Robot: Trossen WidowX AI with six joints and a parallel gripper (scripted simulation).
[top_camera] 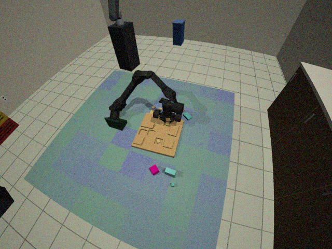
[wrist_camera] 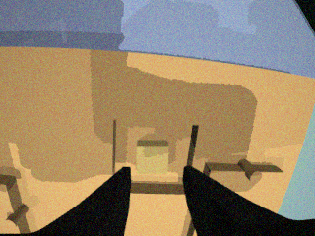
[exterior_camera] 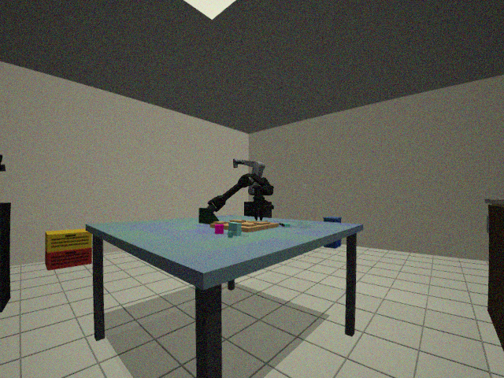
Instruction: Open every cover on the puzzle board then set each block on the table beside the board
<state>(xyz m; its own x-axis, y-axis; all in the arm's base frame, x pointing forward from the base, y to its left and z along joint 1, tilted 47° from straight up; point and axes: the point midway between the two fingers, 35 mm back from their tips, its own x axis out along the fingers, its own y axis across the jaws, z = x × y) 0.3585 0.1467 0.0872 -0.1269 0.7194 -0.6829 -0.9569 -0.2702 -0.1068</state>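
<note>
The wooden puzzle board (top_camera: 152,150) (exterior_camera: 248,228) lies flat on the table. My gripper (top_camera: 167,122) (exterior_camera: 258,219) (wrist_camera: 157,173) is partly open and empty, pointing down above the board's back part. A pale yellow block (wrist_camera: 153,158) sits in a well there, just beyond the fingertips in the wrist view. A second pale shape (top_camera: 158,140) shows in a well near the front. Flat cover-like plates lie at the left (top_camera: 147,123), right (top_camera: 174,130) and front right (top_camera: 168,143). Knobs (wrist_camera: 248,168) (wrist_camera: 19,213) stand beside the block's well. How far each cover is open is too small to tell.
A magenta cube (top_camera: 154,169) (exterior_camera: 219,228), a teal block (top_camera: 170,171) (exterior_camera: 235,228) and a small teal cube (top_camera: 172,184) (exterior_camera: 230,234) rest in front of the board. Another teal block (top_camera: 187,115) lies off its back right.
</note>
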